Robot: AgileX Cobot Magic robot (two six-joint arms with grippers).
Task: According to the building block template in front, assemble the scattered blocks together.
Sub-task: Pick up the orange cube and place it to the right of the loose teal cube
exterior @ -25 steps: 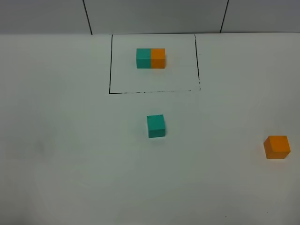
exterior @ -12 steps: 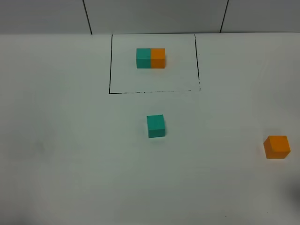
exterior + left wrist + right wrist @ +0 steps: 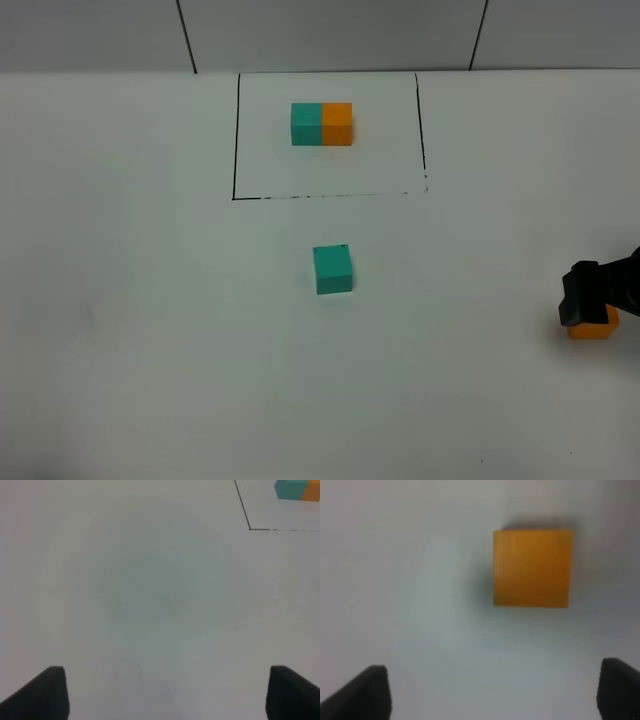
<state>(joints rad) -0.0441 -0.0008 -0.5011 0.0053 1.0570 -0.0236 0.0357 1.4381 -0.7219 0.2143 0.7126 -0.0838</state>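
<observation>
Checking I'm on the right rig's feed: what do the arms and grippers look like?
The left gripper and right gripper both have plain matte black fingers, wedge-shaped at the tips. In the high view the right one is a blocky black shape. No cables, markings or arm links show.

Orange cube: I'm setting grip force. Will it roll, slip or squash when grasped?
The orange cube has flat faces and straight edges, so it probably won't roll. Its matte surface likely grips well. It looks rigid, so squashing seems unlikely.

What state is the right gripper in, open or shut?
Open. The fingers of the right gripper stand wide apart, not touching the orange cube.
</observation>
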